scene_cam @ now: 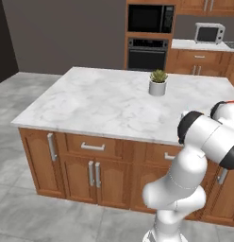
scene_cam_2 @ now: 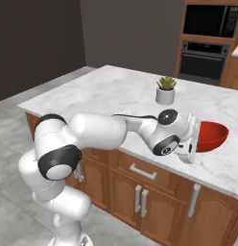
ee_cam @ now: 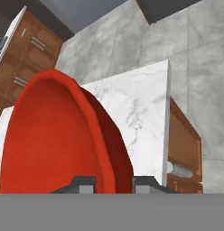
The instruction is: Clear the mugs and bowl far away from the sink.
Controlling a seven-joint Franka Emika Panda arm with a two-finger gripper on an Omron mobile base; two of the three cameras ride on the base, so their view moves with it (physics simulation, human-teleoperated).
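Gripping the red bowl (ee_cam: 55,140) by its rim, the gripper (ee_cam: 113,182) is straddling the wall with one finger inside and one outside, jaws narrowed to about the wall's thickness; judged a firm pinch on the edge.

Item: bowl (scene_cam_2: 210,136), wide, shallow, red, glossy. It is sitting at or just over the marble island top (scene_cam_2: 116,91), near the front edge, to the right of the potted plant (scene_cam_2: 165,90); whether it is resting or slightly lifted cannot be told. Contents: none seen; the interior is showing bare red.

Handling, as judged: rigid, thin-walled, probably light, with a smooth and likely slippery finish. A rim pinch is putting the weight off to one side, so the bowl is likely wanting to swing or tilt about the fingers; a slow carry is advisable. Breakable if dropped on the counter edge. Best hold: the rim, fingers set deep over the lip.

Item: plant pot (scene_cam: 157,88), white, holding a small green plant; standing upright, well apart from the bowl.
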